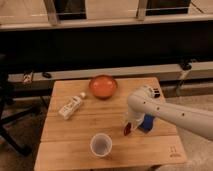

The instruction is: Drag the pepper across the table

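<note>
The pepper (pixel 128 130) is a small dark-red glossy object lying on the light-wood table (pixel 75 130), right of centre. My gripper (pixel 133 123) points down onto it from the white arm that reaches in from the right. The arm's wrist covers the gripper, and the pepper's upper end sits under it. A blue blocky object (pixel 148 123) stands just right of the pepper, partly behind the arm.
A round orange-red bowl (pixel 103 86) sits at the table's far edge. A white bottle (pixel 70 106) lies on its side at the left. A clear cup (pixel 101 145) stands near the front edge. A dark bench runs behind the table.
</note>
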{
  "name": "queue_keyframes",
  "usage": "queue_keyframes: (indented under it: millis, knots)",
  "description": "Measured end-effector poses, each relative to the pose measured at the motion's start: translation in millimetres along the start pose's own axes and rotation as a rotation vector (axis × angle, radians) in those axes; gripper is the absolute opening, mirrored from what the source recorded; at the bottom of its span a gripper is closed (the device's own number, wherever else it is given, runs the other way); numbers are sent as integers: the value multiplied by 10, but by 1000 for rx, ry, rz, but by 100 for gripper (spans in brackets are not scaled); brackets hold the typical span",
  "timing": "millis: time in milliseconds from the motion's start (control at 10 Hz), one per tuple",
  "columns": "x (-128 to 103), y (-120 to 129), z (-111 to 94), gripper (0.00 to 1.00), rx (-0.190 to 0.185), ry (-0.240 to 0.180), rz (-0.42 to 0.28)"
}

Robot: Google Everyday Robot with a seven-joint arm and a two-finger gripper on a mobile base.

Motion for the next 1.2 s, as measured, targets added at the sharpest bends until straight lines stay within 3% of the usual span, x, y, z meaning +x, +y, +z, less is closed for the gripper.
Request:
queue_keyframes:
  millis: [1200]
  knots:
    - [-86, 150, -2, 0, -10, -6, 15]
